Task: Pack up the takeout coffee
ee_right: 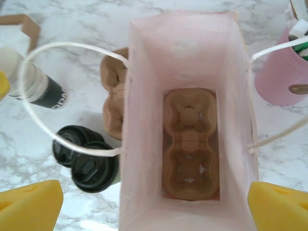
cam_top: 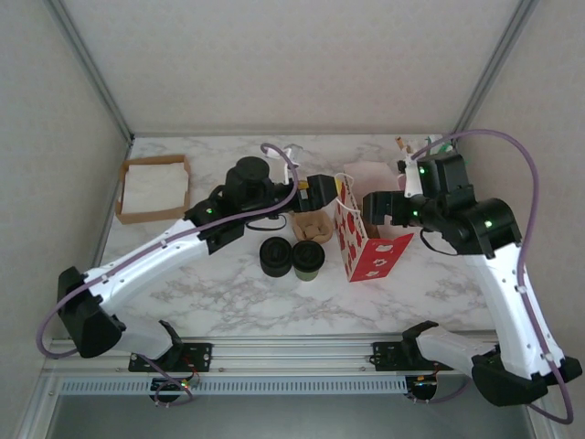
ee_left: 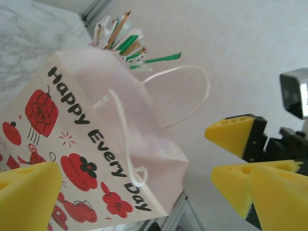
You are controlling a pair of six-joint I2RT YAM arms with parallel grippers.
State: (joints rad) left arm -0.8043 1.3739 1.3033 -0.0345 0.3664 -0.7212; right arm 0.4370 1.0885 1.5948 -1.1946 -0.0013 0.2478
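Takeout coffee (cam_top: pixel 308 261) stands upright just left of the bag (cam_top: pixel 370 254), nearer my left gripper (cam_top: pixel 326 190) than my right gripper (ee_right: pixel 154 206); both jaws wide, empty.

"Happy Every Day" runs in black letters down the paper bag (ee_left: pixel 103 159), just ahead of the left claw (ee_left: pixel 147 197).

Takeout coffee (cam_top: pixel 308 261), dark-lidded, upright
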